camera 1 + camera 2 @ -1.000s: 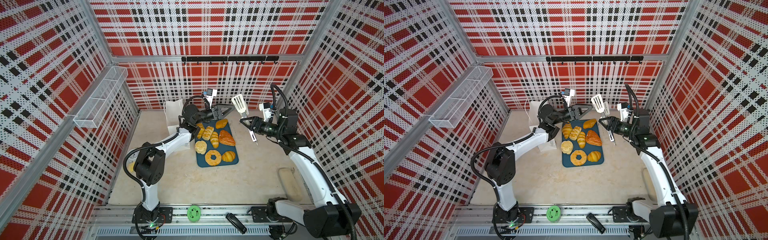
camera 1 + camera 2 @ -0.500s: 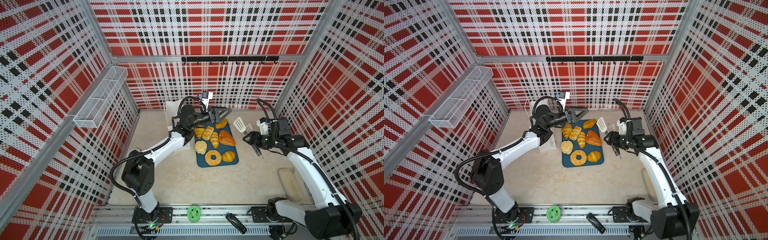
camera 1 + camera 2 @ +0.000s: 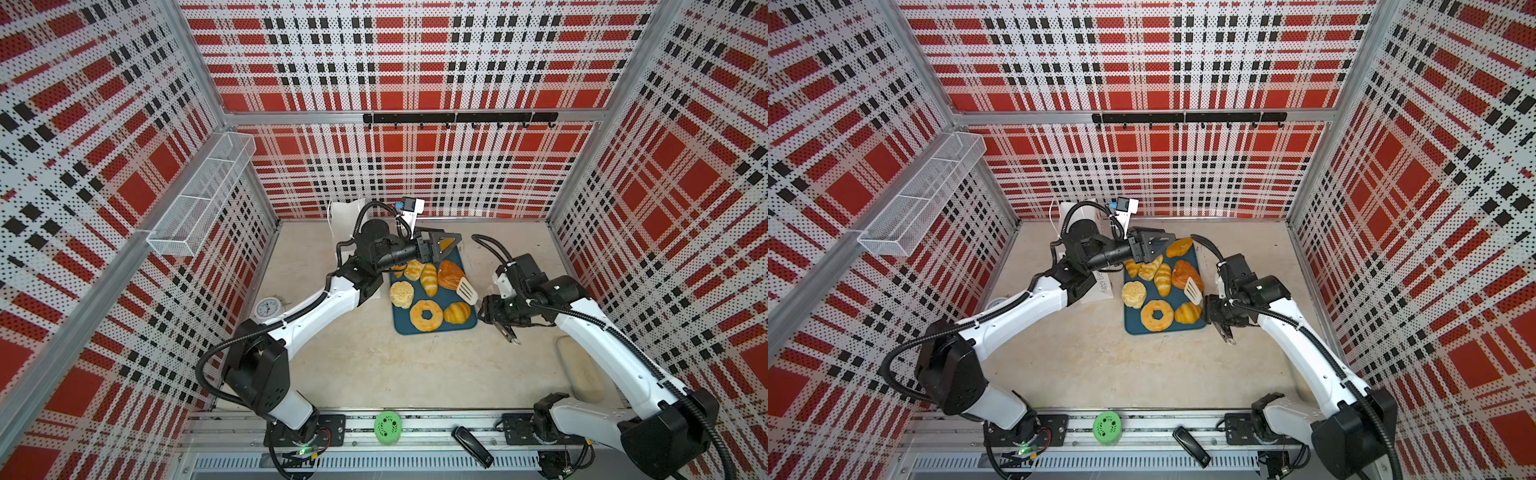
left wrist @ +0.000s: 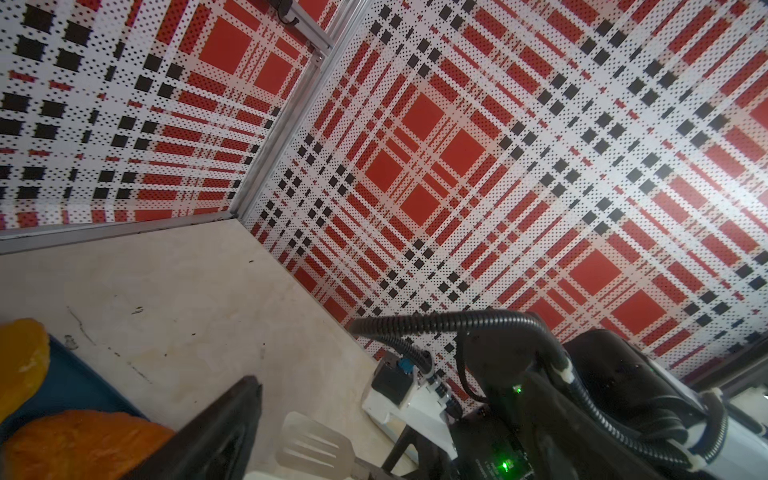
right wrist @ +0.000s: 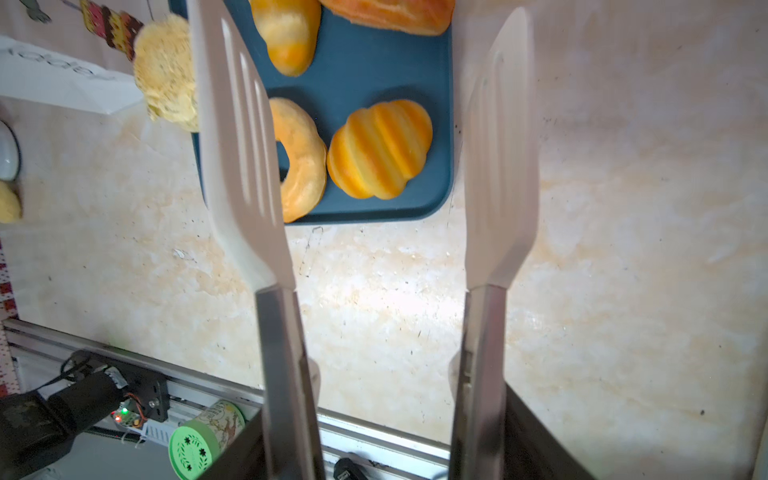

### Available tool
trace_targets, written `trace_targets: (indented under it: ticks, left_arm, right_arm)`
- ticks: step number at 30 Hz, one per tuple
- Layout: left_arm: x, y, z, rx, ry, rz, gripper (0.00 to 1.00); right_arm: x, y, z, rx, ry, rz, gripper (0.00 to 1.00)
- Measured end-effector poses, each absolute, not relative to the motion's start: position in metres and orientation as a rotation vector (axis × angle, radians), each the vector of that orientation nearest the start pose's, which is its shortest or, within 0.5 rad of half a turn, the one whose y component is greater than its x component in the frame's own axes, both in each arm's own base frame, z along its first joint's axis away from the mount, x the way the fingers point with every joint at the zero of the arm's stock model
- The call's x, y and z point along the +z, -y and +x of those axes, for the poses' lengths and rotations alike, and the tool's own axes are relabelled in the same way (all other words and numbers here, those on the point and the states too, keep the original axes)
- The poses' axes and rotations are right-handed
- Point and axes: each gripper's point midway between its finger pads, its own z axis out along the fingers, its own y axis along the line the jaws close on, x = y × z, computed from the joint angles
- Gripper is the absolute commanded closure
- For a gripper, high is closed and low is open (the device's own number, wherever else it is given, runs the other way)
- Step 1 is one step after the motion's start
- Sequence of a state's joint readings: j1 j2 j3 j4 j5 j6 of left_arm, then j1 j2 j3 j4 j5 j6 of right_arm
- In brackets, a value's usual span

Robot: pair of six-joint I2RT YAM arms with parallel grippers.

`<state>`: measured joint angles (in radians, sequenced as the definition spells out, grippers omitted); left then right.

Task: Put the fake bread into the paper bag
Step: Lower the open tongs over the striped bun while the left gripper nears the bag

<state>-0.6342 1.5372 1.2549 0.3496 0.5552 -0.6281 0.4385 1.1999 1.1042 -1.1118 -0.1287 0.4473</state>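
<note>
- Eight pieces of fake bread [image 3: 1163, 279], by my count, lie on the dark-teal tray [image 3: 444, 296], which rests on the table [image 3: 353, 365] at centre, toward the far side.
- Near row: the ring doughnut [image 3: 426, 316] sits in the middle, the striped bun [image 3: 456, 312] is just right of it, and the pale crumbly bun [image 3: 402, 294] overhangs the tray's left edge.
- Farther back I see the striped loaf [image 3: 429, 279] and the reddish-brown triangular pastry [image 3: 450, 274] side by side. A golden piece [image 3: 1179, 247] lies at the far edge.
- The paper bag [image 3: 343, 216] is at the far left of the table, left of the tray and mostly hidden behind the left arm [image 3: 316, 307]. Its grey lettering [image 3: 1104, 286] shows near the tray. I cannot tell whether the bag stands or lies.
- The left gripper [image 3: 448, 247] hovers above the tray's far-left end with its jaws spread wide and nothing between them. Both fingers enter the left wrist view.
- The right gripper [image 3: 492, 312] is just right of the tray's near-right corner, clamped on the steel arms of the tongs [image 3: 465, 291].
- The two pale slotted blades [image 5: 241, 145] of the tongs stand apart with nothing gripped between them. In both top views a blade tip lies over the tray's right edge beside the triangular pastry. I cannot tell whether they touch.
- Surroundings: a wire-mesh basket [image 3: 199, 199] hangs on the left wall, a small clock [image 3: 265, 307] lies on the table at left, and a green tin [image 3: 387, 426] sits on the near rail.
</note>
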Motion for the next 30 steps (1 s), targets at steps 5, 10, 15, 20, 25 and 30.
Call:
trace_targets:
  ticks: [5, 10, 15, 20, 25, 30]
  left_arm:
    - [0.379, 0.348, 0.322, -1.294, -1.635, 0.510, 0.01]
    - [0.366, 0.335, 0.317, -1.186, -1.680, 0.510, 0.00]
    - [0.357, 0.326, 0.310, -1.079, -1.718, 0.525, 0.01]
    - [0.353, 0.317, 0.304, -0.975, -1.748, 0.538, 0.01]
    - [0.348, 0.307, 0.296, -0.876, -1.778, 0.559, 0.01]
    - [0.343, 0.303, 0.284, -0.801, -1.800, 0.605, 0.01]
  right_arm:
    - [0.152, -0.141, 0.207, 0.382, -2.914, -0.025, 0.35]
    - [0.137, -0.141, 0.196, 0.393, -2.974, 0.054, 0.36]
    - [0.130, -0.145, 0.195, 0.410, -3.004, 0.085, 0.39]
    - [0.117, -0.153, 0.203, 0.395, -3.071, 0.094, 0.40]
    - [0.114, -0.160, 0.213, 0.390, -3.090, 0.094, 0.41]
    - [0.114, -0.167, 0.224, 0.391, -3.092, 0.091, 0.41]
